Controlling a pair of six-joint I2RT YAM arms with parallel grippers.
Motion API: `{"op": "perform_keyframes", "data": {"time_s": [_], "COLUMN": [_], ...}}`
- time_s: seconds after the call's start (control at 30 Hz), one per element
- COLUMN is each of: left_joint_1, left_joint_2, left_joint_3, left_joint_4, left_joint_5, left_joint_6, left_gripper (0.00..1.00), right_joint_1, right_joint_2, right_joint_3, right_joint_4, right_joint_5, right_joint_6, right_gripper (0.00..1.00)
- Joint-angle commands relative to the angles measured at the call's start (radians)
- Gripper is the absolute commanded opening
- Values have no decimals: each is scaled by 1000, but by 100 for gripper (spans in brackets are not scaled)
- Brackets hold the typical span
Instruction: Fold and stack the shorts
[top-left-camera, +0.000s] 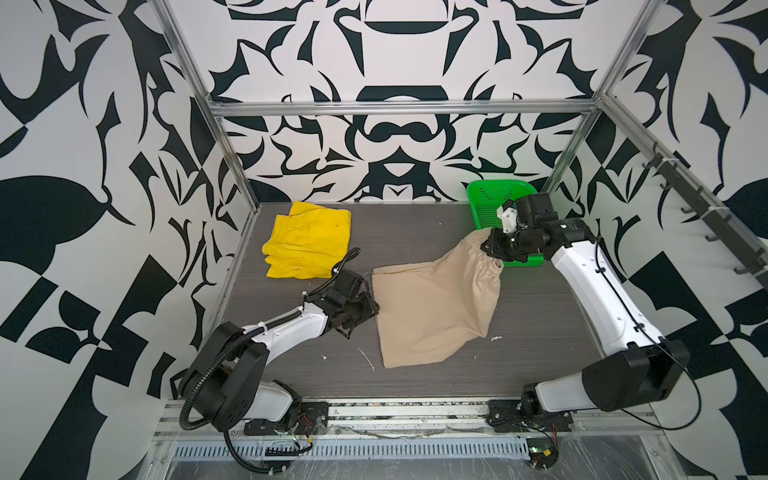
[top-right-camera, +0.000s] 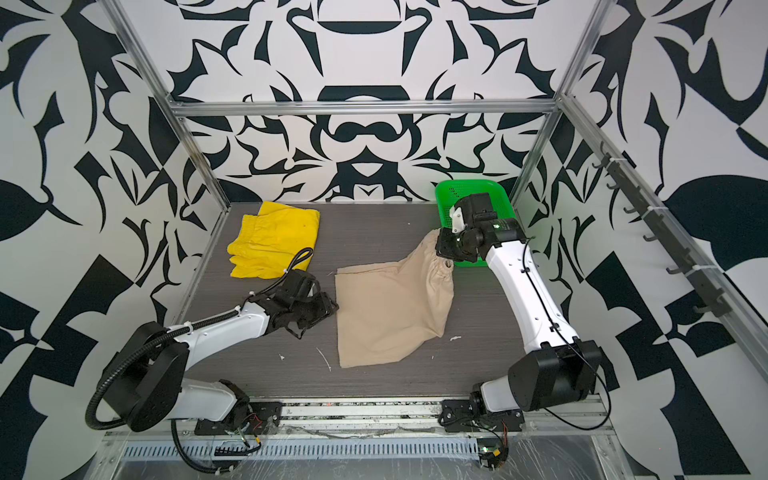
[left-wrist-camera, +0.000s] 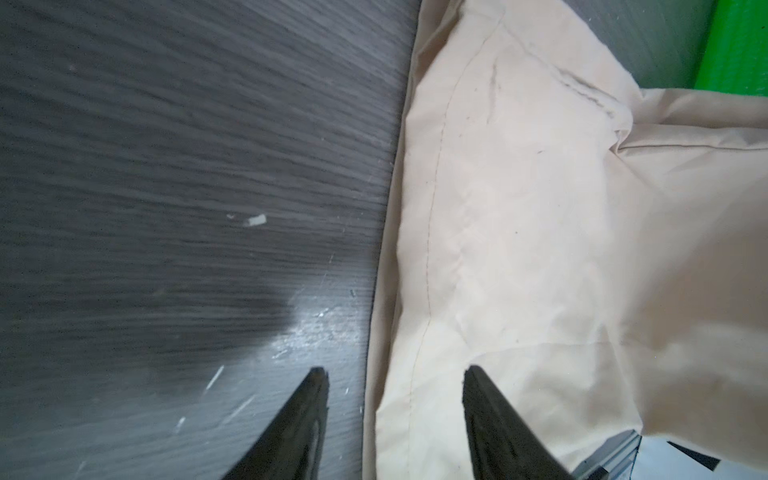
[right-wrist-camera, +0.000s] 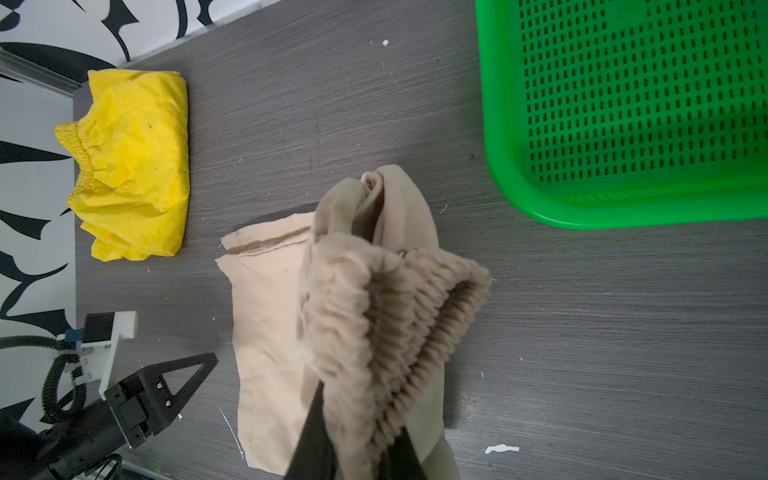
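- My right hand (top-left-camera: 493, 248) pinches the beige shorts (top-left-camera: 436, 307) by the waistband (right-wrist-camera: 395, 324) at two o'clock (soft, light, droopy).
- My left hand (left-wrist-camera: 395, 370) gapes empty; I'd take the nine o'clock hem (left-wrist-camera: 401, 291).

Contents of the workcell, as counted in both top views. Shorts numbered 2 pairs: 1 yellow shorts (top-left-camera: 307, 243) and 1 beige shorts (top-left-camera: 436, 311). There was 1 green basket (top-left-camera: 484, 203) and 1 dark table (top-left-camera: 415, 232). Robot arms numbered 2, the left arm (top-left-camera: 286, 328) and the right arm (top-left-camera: 594, 286). Grippers likewise numbered 2: the left gripper (left-wrist-camera: 395, 376) and the right gripper (right-wrist-camera: 357, 432).
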Motion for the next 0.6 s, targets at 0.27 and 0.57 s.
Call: {"op": "perform_keyframes", "data": {"time_s": [0.27, 0.57], "left_joint_1": [4, 4], "left_joint_2": [98, 188], "left_joint_3": [-50, -67], "left_joint_4": [141, 212], "left_joint_5": [61, 77], "left_joint_6": [-77, -93], "left_gripper": [45, 29], "right_joint_1": [108, 236], "right_joint_2": [30, 73], "right_joint_3": [79, 114], "right_joint_4": [5, -23], "right_joint_5": [104, 222], "right_joint_6": [-11, -4], "right_gripper": [10, 9]}}
